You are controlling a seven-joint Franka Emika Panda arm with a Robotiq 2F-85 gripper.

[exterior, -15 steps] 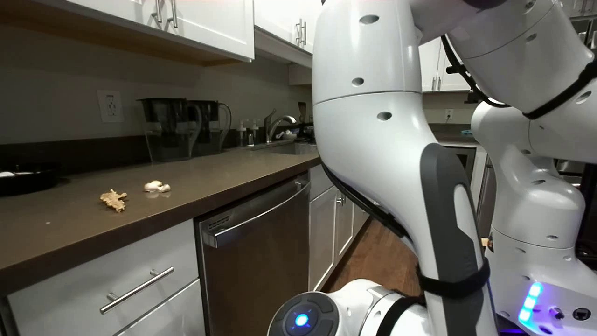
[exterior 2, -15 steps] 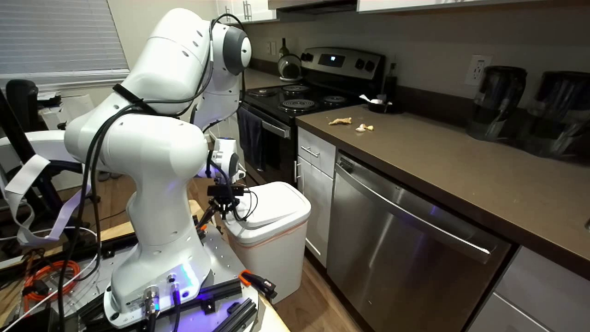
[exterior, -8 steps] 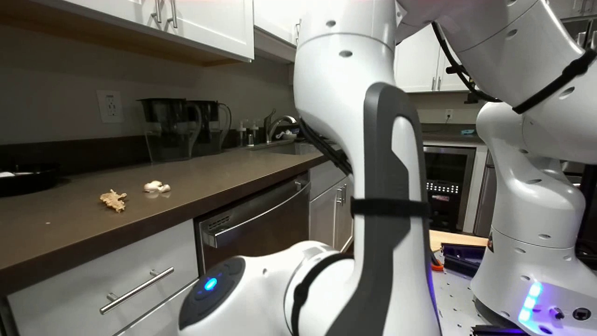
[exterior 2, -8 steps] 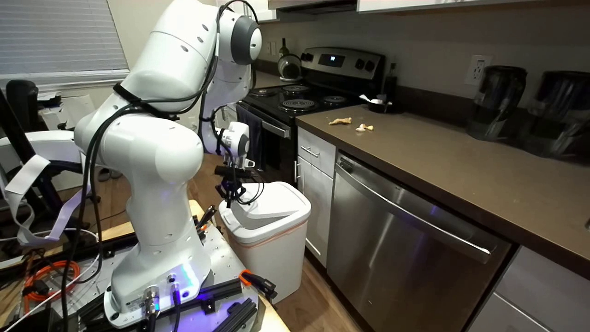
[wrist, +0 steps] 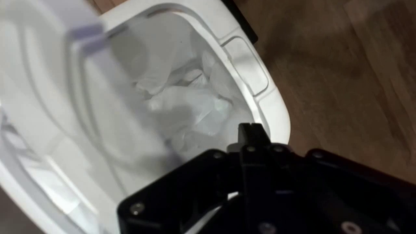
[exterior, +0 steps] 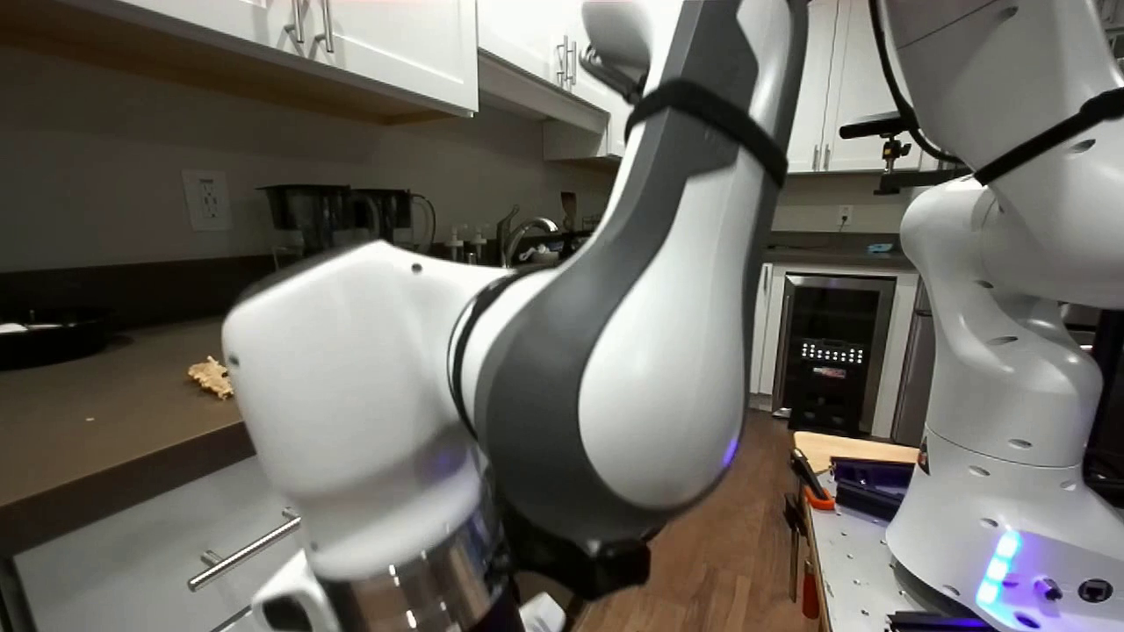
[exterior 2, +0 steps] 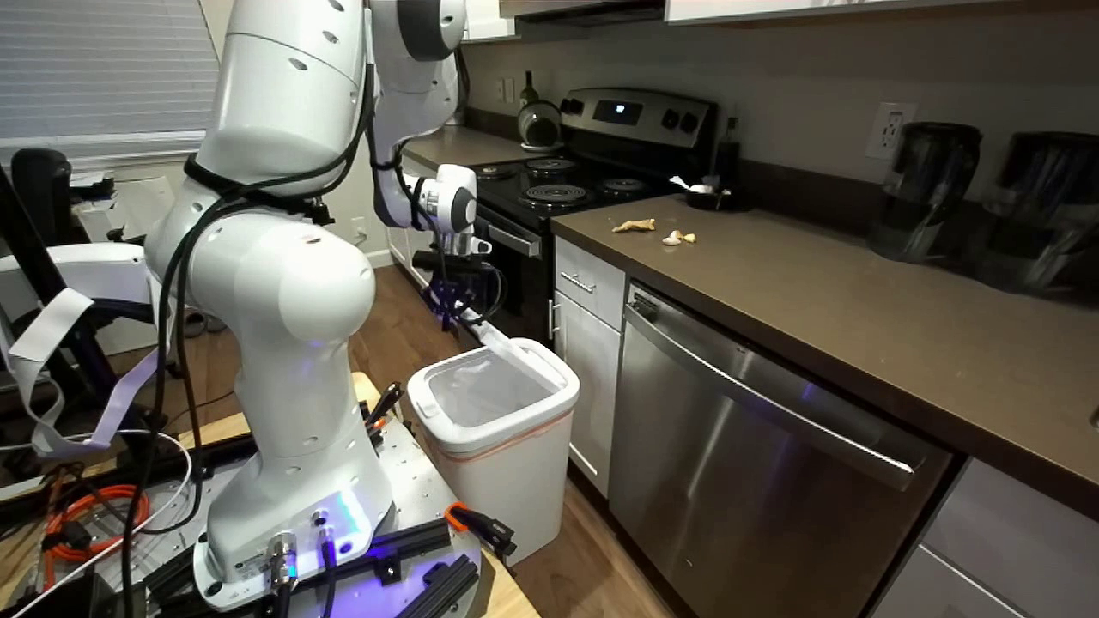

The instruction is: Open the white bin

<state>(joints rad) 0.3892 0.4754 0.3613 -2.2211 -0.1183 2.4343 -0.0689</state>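
The white bin [exterior 2: 502, 485] stands on the floor beside the robot's table. Its white lid [exterior 2: 506, 348] is tilted steeply up and leaves the opening uncovered. The wrist view shows the bin's rim [wrist: 276, 113] and the raised lid [wrist: 87, 97], which is blurred. A pale liner [wrist: 191, 100] shows inside. My gripper [wrist: 250, 125] has its fingertips together with nothing between them. In an exterior view the gripper [exterior 2: 448, 322] is above the bin's far left side, close to the lid; whether it touches the lid I cannot tell.
The robot's table [exterior 2: 416, 481] is left of the bin, with a black and orange clamp [exterior 2: 481, 525] at its edge. Cabinets [exterior 2: 588, 386], a dishwasher [exterior 2: 730, 446] and a stove [exterior 2: 549, 197] stand behind and to the right. Ginger [exterior 2: 634, 226] and garlic [exterior 2: 678, 238] lie on the counter.
The lid has gone from lying flat, through partly raised, to steeply tilted. My gripper has risen and moved away from the table side, over the bin's far side.
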